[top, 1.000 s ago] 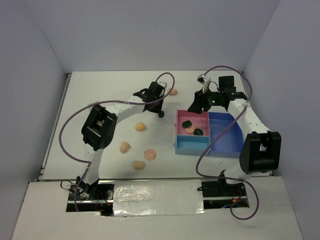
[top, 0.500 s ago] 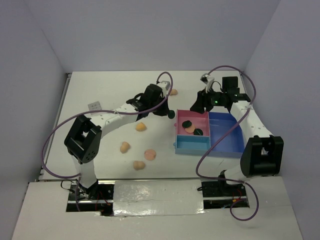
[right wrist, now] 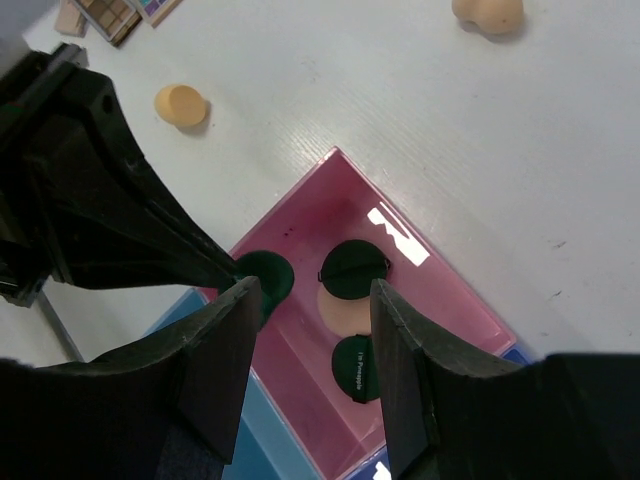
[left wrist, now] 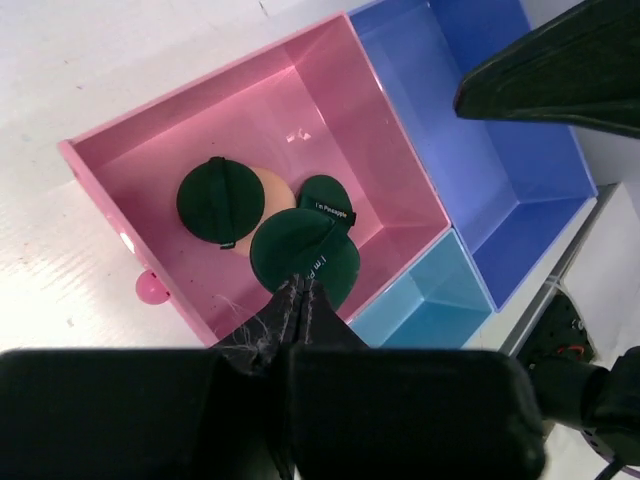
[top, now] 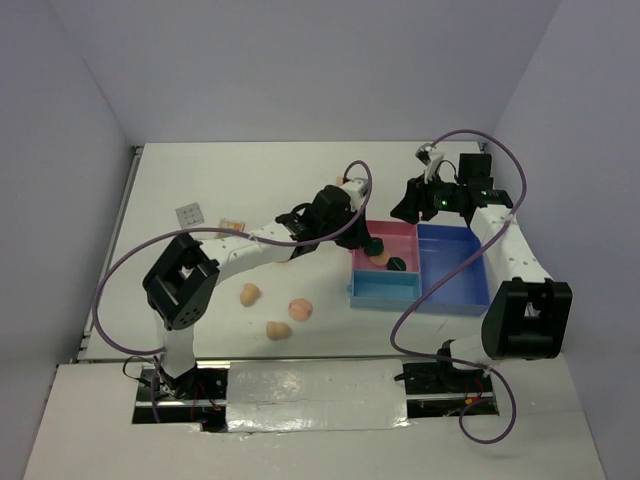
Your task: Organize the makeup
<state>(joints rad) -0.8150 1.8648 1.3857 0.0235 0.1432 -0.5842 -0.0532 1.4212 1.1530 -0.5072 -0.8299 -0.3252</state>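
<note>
My left gripper (left wrist: 297, 283) is shut on the edge of a dark green disc (left wrist: 305, 252), holding it over the tray's pink compartment (left wrist: 385, 130). Two more green discs (left wrist: 218, 200) (left wrist: 326, 196) and a peach pad (left wrist: 272, 188) lie in that compartment. My right gripper (right wrist: 315, 295) hangs open and empty above the compartment's far side (top: 408, 208). On the table to the left lie peach sponges (top: 250, 293) (top: 278, 329), a flat peach pad (top: 299, 309) and two small palettes (top: 188, 213) (top: 232, 224).
The tray also has a light blue compartment (top: 385, 290) and a large dark blue one (top: 455, 268), both bare. Another sponge (right wrist: 487, 12) lies beyond the tray, and one (right wrist: 180, 103) beside the left arm. Both arms crowd the pink compartment.
The left arm has swung right from the table's middle, carrying the green disc over the pink compartment. The right gripper has drawn back a little to the right.
</note>
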